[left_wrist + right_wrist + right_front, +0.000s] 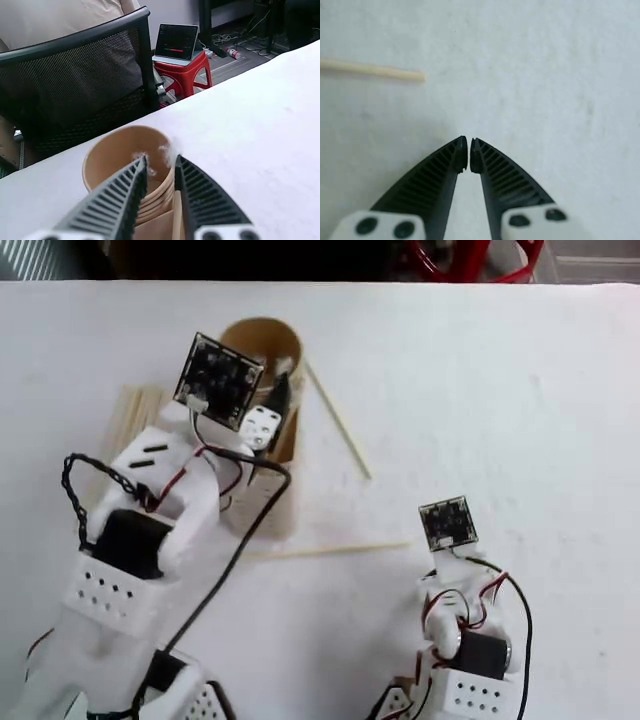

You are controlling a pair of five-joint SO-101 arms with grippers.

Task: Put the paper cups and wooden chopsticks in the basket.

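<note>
Overhead on the high view: white bench [520,390], brown paper cup [255,338] at the far left, mouth facing up. My left gripper [282,372] sits right at its rim, on the side toward mid-bench. A tan box-like body [275,495] runs below the cup, touching it. It could be the basket, but I can't confirm. Pale wooden slats [128,410] lie just beside the left arm, partly hidden, and I can't tell what they are. Two sticks are loose on bare bench. A thin wooden chopstick [338,422] lies diagonally just beside the cup. A second wooden chopstick [330,550] lies crosswise between the arms, its tip near the right arm [470,650]. Neither is in anything yet.

Left wrist view: the left gripper [161,162] jaws are a narrow gap apart and straddle the cup [117,150] rim, one finger over the inside and one outside. It's not pinched as far as I can see. Nested rims show through the gap, so I read it as a stack of cups. I'd say the gripper is about to leave the cups there and move off. A black mesh chair [75,85] sits past the bench edge, not relevant.

Right wrist view: the right gripper [469,150] is closed, tips all but touching, nothing between them, hanging over bare bench. The end of the second chopstick [370,70] lies near, ahead of the tips and off their line. My read is that it's parked clear so the left arm can leave the cup. To take the stick it would have to open and line up across it. A thin stick flat on the bench could roll or slip out.
</note>
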